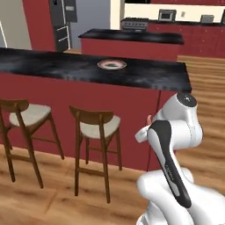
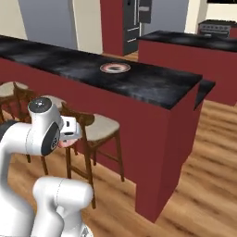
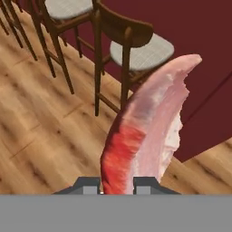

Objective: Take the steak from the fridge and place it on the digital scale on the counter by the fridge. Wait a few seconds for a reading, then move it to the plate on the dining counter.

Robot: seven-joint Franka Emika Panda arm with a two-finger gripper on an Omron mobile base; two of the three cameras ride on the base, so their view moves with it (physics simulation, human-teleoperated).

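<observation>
The steak (image 3: 145, 131) stands edge-on right before the hand camera, pinched between the gripper's (image 3: 117, 185) nearly closed fingers, its tip curving toward one o'clock. Beyond it, at twelve o'clock, a wooden stool (image 3: 131, 50) stands against the red side of the dining counter (image 1: 66, 66). The plate (image 1: 111, 64) sits on that black top.

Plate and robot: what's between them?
In the left base view, bare black dining counter top around the plate, then its red side, with a wooden stool beside the arm.
</observation>
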